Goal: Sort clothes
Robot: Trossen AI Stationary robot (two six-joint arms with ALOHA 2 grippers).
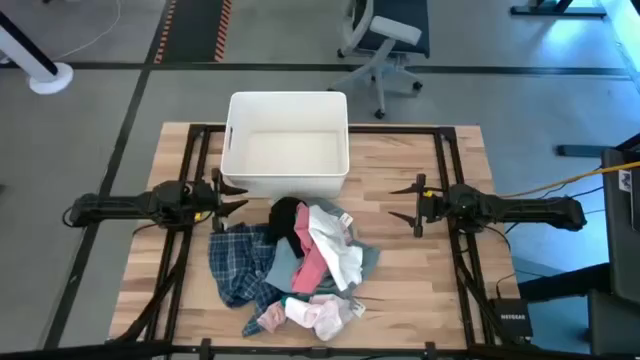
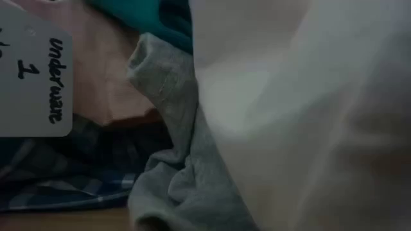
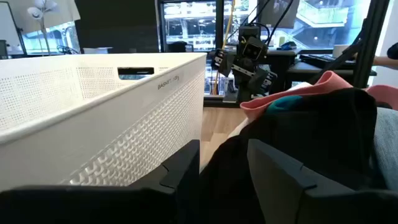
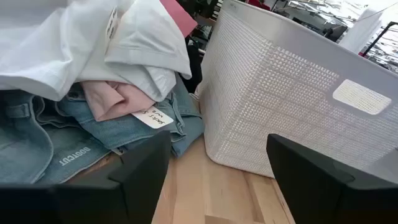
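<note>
A pile of clothes (image 1: 290,265) lies on the wooden table's near middle: a blue-white plaid shirt (image 1: 238,262) at its left, a black piece (image 1: 287,218) at its far side, pink (image 1: 312,262), white (image 1: 338,245), grey-blue (image 1: 368,258) and teal pieces. The low view shows grey cloth (image 2: 180,179), white cloth (image 2: 308,115) and a paper tag (image 2: 35,80) close up. My left gripper (image 1: 234,197) is open, left of the black piece. My right gripper (image 1: 402,202) is open, right of the pile. Both touch nothing.
A white rectangular plastic bin (image 1: 286,145) stands at the table's far middle, just beyond the pile; it shows in the left wrist view (image 3: 93,118) and the right wrist view (image 4: 286,99). Black frame rails (image 1: 450,160) run along the table's edges. An office chair (image 1: 385,45) stands beyond the table.
</note>
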